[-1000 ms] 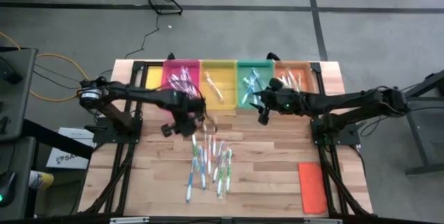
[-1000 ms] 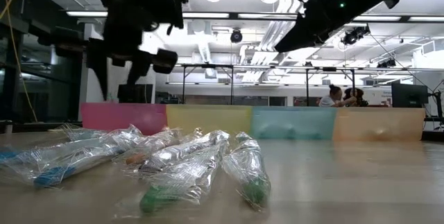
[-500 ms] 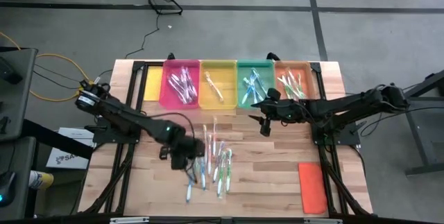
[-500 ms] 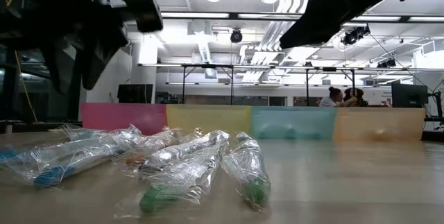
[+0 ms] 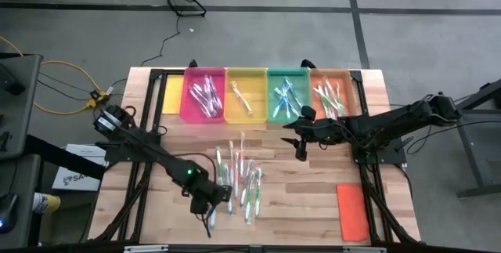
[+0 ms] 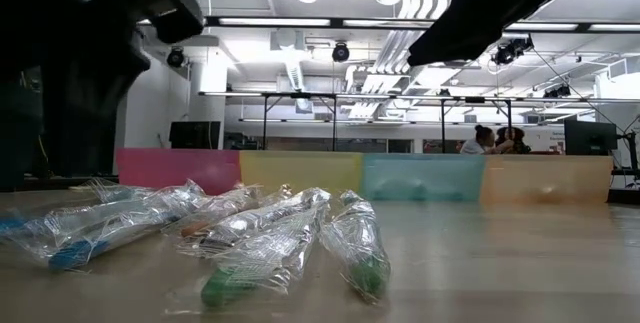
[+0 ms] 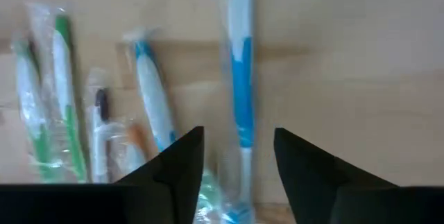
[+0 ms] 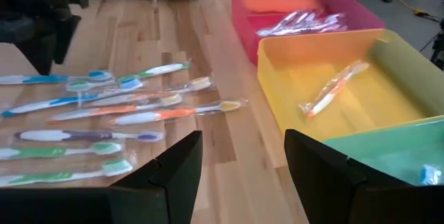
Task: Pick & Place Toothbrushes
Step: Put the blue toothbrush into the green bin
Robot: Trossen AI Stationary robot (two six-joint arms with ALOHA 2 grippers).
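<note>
Where claw [image 7: 236, 161] straddles: lengthwise blue toothbrush [image 7: 240, 78]

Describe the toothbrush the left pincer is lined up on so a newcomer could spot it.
Start at the loose pile of wrapped toothbrushes on the wooden table, in front of the coloured trays. The left pincer hovers open at the pile's left edge, over a blue-and-white toothbrush. It lies outermost, bare wood beyond it; its nearest neighbour is also blue-and-white.

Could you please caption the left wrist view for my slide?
Open left pincer poised over a blue toothbrush on the table.
</note>
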